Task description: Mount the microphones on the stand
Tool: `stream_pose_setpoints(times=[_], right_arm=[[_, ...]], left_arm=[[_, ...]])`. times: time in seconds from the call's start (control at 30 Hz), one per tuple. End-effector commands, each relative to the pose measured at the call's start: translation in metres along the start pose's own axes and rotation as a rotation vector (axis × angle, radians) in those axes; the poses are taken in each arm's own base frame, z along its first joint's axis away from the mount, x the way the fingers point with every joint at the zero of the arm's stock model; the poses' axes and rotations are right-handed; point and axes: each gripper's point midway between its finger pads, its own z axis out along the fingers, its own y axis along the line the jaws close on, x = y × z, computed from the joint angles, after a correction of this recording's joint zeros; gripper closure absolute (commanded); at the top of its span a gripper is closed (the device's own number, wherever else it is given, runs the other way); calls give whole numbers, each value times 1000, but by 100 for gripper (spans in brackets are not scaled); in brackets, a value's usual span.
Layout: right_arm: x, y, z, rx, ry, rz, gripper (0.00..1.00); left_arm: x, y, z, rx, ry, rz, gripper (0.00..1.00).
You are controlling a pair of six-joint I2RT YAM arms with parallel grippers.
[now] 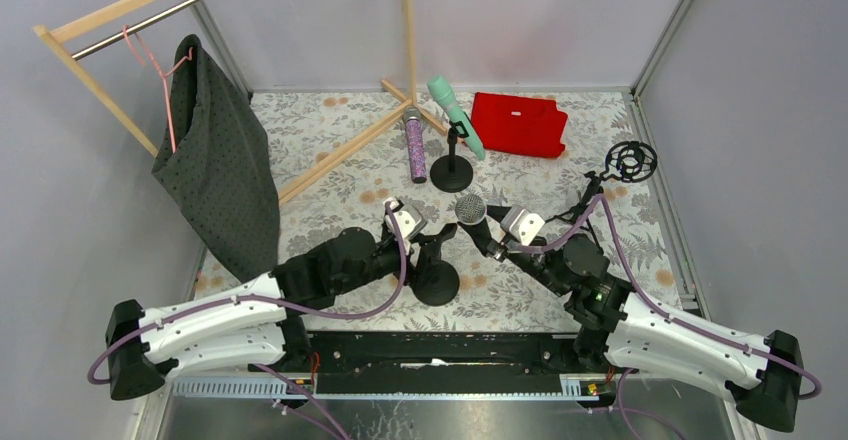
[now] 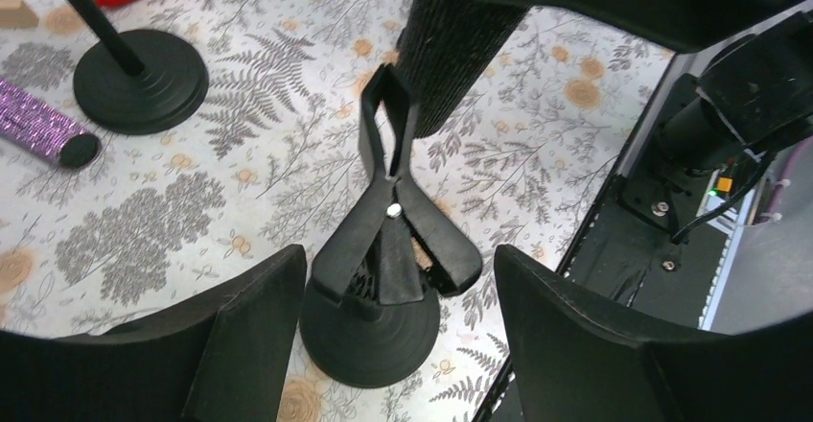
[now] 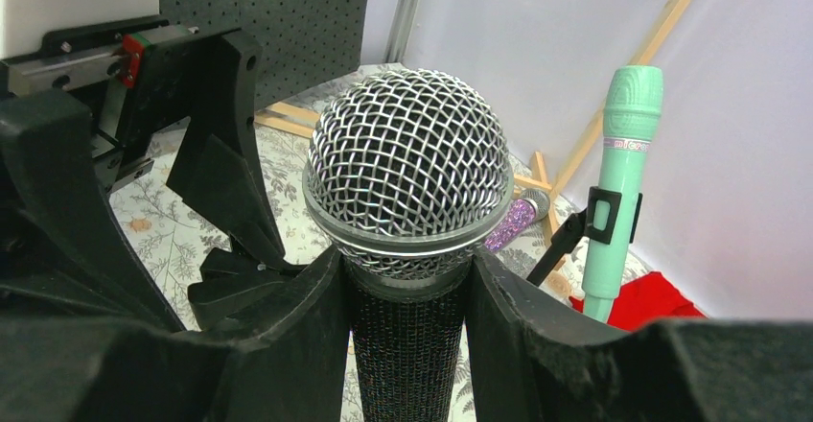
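My right gripper (image 1: 490,232) (image 3: 407,269) is shut on the black microphone (image 3: 412,345), just under its silver mesh head (image 1: 470,208) (image 3: 407,168). The microphone's body (image 2: 451,38) hangs beside the near stand's spring clip (image 2: 393,192). This stand's round base (image 1: 437,282) (image 2: 369,331) rests on the mat. My left gripper (image 1: 432,238) (image 2: 398,264) is open, its fingers (image 2: 240,336) on either side of the clip's handles without touching them. The mint-green microphone (image 1: 455,115) (image 3: 618,182) sits clipped in the far stand (image 1: 452,173) (image 2: 141,82). The purple microphone (image 1: 414,148) (image 2: 38,125) lies on the mat.
A wooden clothes rack (image 1: 330,155) spans the back left, with a dark dotted cloth (image 1: 215,160) on a pink hanger. A folded red cloth (image 1: 520,125) lies at the back. A black ring mount (image 1: 630,160) stands at the right edge.
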Motion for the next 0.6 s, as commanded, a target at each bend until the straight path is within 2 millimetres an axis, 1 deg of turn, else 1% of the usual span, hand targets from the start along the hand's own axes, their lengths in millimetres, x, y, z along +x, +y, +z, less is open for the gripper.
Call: stream_pose_setpoints(times=[0.0,0.13,0.2,0.33,0.5,0.57], right_arm=[[-51,-11,4,27,-153,9,100],[-50,-10,4,25,-152,17,100],[-49,-10,4,24,-152,21,100],[-47,-7,6,13,-147,24,100],[-46,-6,6,8,-145,31,100],[-45,-5,6,4,-143,33,100]], left_arm=[[-3,13,-8,-84,-6,-22,24],[2,26,-13,-150,26,-4,24],[1,29,-16,-165,27,3,23],[-5,33,-22,-185,2,5,25],[-8,43,-31,-236,-16,11,25],[-10,44,-34,-238,-24,16,25]])
